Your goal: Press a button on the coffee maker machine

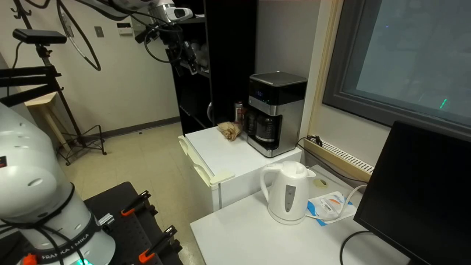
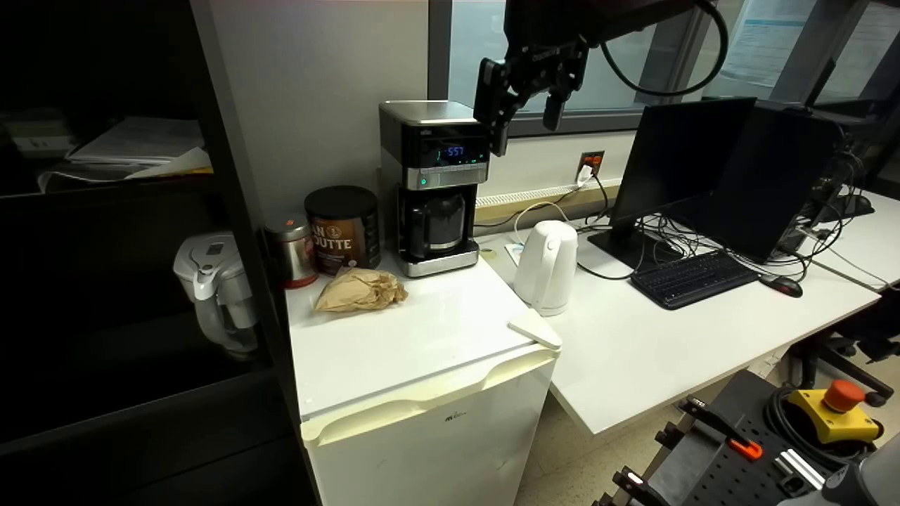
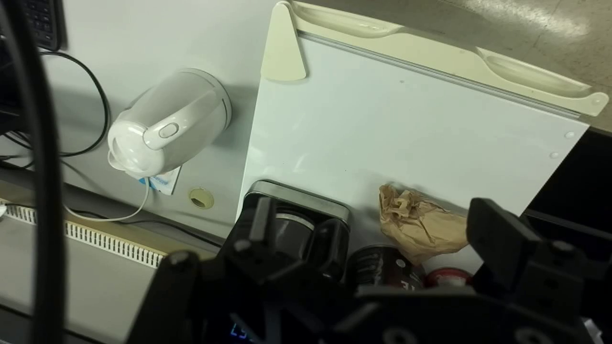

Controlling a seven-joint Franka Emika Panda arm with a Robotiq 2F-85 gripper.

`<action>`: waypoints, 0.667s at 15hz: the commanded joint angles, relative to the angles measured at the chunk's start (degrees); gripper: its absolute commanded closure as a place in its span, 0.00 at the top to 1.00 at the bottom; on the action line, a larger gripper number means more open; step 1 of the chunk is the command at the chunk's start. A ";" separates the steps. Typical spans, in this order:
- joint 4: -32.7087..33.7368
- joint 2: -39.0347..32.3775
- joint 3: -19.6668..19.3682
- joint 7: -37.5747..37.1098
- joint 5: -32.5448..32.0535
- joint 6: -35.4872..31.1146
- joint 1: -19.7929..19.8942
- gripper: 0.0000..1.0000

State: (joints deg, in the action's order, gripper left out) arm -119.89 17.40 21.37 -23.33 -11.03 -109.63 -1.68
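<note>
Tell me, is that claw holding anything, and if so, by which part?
Nothing is held: the claw hangs open in mid-air, its fingers apart.

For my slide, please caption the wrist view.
Open gripper partly hiding the coffee maker, with white kettle and crumpled paper bag in view.

The tool is matte black, with angular fingers and round screw heads. Above it is a silver and white wrist; beside it, black cables loop. Well apart from it, the base is rounded and white, crossed by a dark band reading "FRANKA" in pale letters, with a green light below.
</note>
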 commanded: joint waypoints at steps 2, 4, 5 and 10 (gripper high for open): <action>0.47 -1.78 -2.37 0.87 -1.85 -0.15 -2.52 1.00; 1.05 -4.11 -2.80 5.32 -3.91 0.02 -3.26 1.00; 1.20 -5.19 -3.06 7.24 -5.16 -0.39 -3.61 1.00; 1.91 -10.87 -4.67 15.49 -11.95 -3.04 -4.83 1.00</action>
State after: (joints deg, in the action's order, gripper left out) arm -119.78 10.42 18.45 -12.23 -19.03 -111.14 -4.85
